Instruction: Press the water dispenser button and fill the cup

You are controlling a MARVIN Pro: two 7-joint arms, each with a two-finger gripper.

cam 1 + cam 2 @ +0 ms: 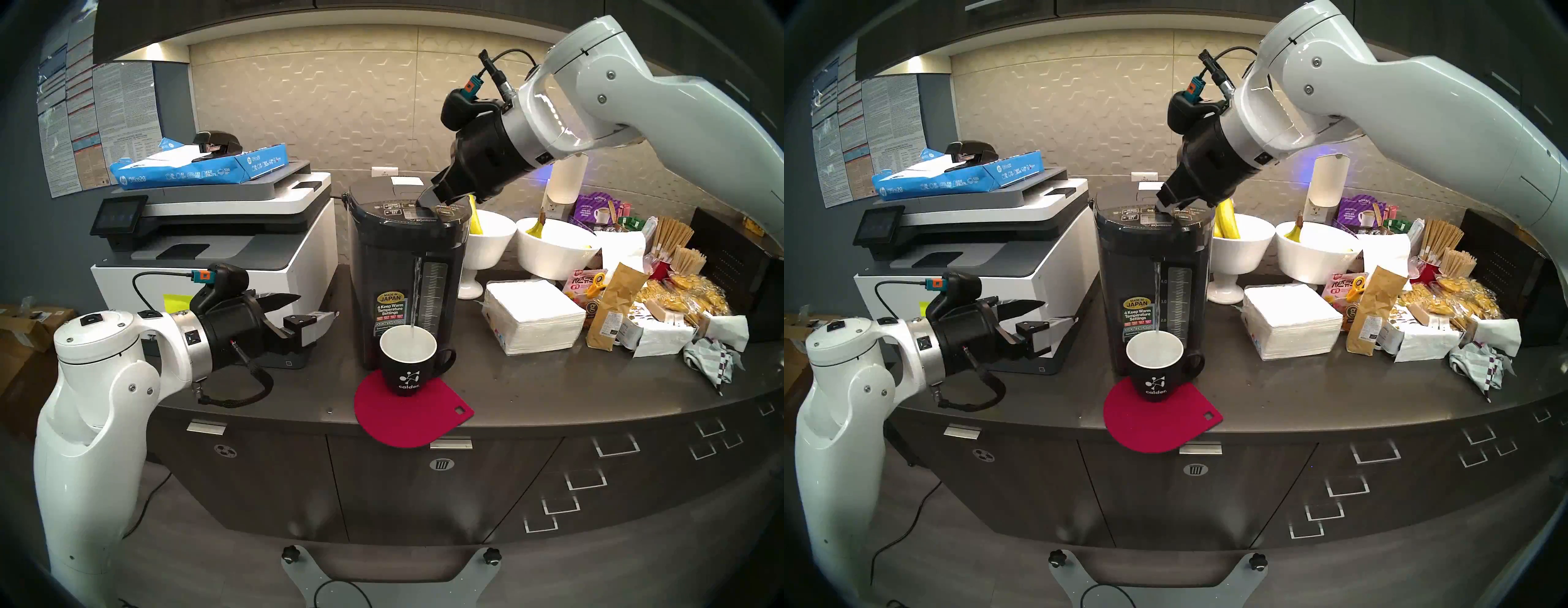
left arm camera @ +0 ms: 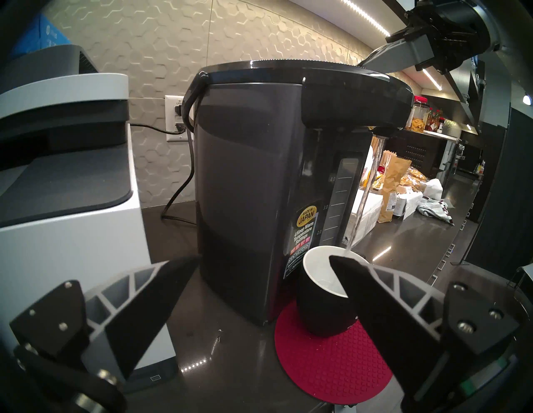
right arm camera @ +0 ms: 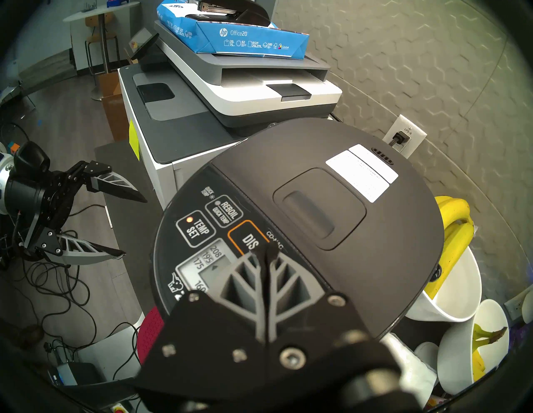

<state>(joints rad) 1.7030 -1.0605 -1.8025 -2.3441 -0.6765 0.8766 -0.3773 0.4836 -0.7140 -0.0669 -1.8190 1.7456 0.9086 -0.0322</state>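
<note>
The dark-grey water dispenser [image 1: 407,271] stands mid-counter beside the printer. My right gripper [image 3: 264,251] is shut, its joined tips resting on the orange-outlined button [image 3: 247,240], of which only "DIS" shows. A thin stream of water [image 1: 415,293] falls from the spout into the black cup [image 1: 408,365], which stands on a red mat [image 1: 407,418] right in front of the dispenser, handle to the right. In the left wrist view the stream lands inside the cup [image 2: 317,288]. My left gripper [image 1: 316,310] hangs open and empty, left of the dispenser and apart from the cup.
A white-and-grey printer [image 1: 220,242] with a blue paper ream [image 1: 199,167] stands left of the dispenser. Two white bowls [image 1: 551,250] with bananas, a napkin stack [image 1: 534,316] and snack bags [image 1: 679,297] crowd the right side. A power cord [image 2: 178,184] runs behind.
</note>
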